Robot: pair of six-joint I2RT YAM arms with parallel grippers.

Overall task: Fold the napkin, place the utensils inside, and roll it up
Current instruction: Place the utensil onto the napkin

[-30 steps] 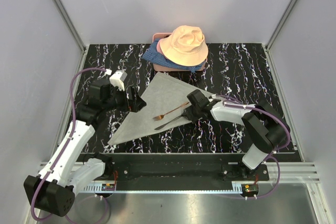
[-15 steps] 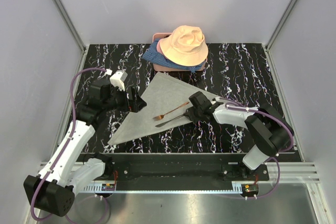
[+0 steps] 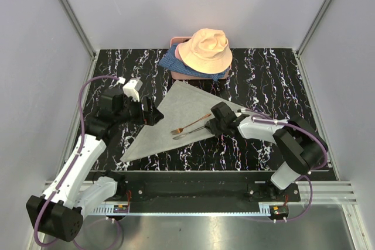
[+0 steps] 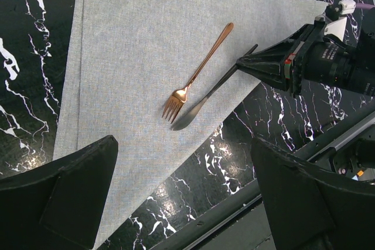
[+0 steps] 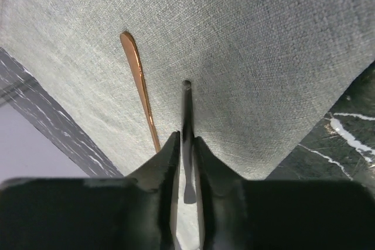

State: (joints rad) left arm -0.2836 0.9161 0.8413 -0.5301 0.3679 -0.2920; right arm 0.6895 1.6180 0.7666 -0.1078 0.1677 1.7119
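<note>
I see the napkin [image 3: 167, 115] folded into a triangle on the surface [image 3: 263, 68], with the copper fork [image 3: 191, 123] and the knife [image 3: 188, 133] lying side by side on it. My right claw [image 3: 211, 126] sits narrowly around the knife handle; whether it is pinching or just clear, I cannot tell. My left claw [image 3: 153, 112] hangs wide open at the napkin's edge. Rolling remains.

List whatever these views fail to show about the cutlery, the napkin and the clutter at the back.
- Right wrist view: the right gripper flanks the knife; whether it pinches it cannot be told.
- Same view: its finger hides the tines of the fork.
- Top view: the hat and blue fabric cover most of a pink thing; unidentifiable.
- Top view: the left gripper covers part of the napkin.
</note>
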